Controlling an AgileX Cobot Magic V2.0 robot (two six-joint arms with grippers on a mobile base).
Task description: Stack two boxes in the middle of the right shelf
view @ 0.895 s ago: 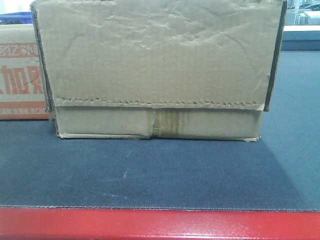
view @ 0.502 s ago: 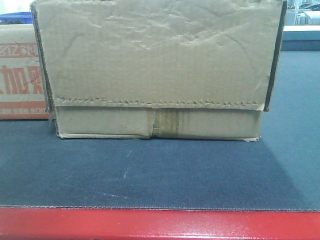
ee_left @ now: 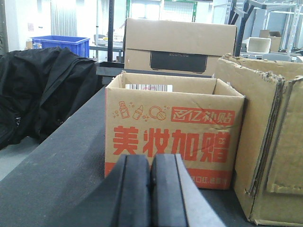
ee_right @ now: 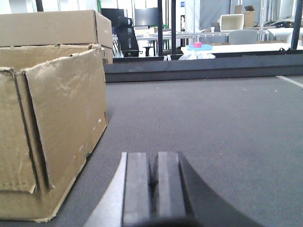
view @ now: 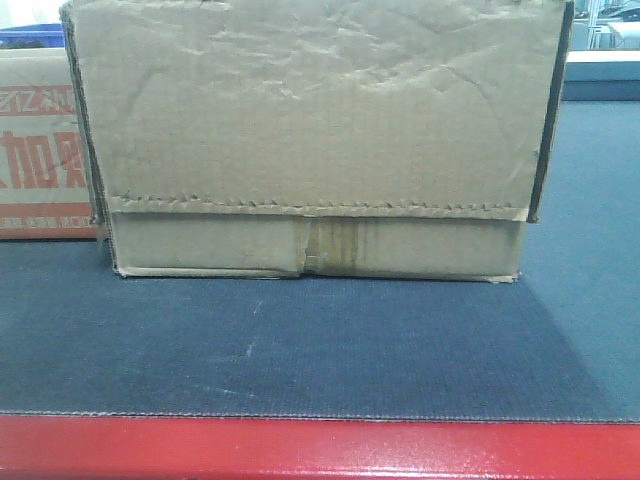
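My left gripper [ee_left: 150,175] and right gripper [ee_right: 154,177] have jaws pressed together, empty, probably because neither box is taken yet: printed box [ee_left: 173,137] at 12 o'clock of the left, plain box [ee_right: 52,137] at 10 o'clock of the right.

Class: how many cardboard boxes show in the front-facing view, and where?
2. The plain box fills the centre; the red-printed box peeks out at its left. More may be hidden behind.

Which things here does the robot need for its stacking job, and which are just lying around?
For the job:
plain box
box with red writing

Just lying about:
black cloth
blue bin
black chair
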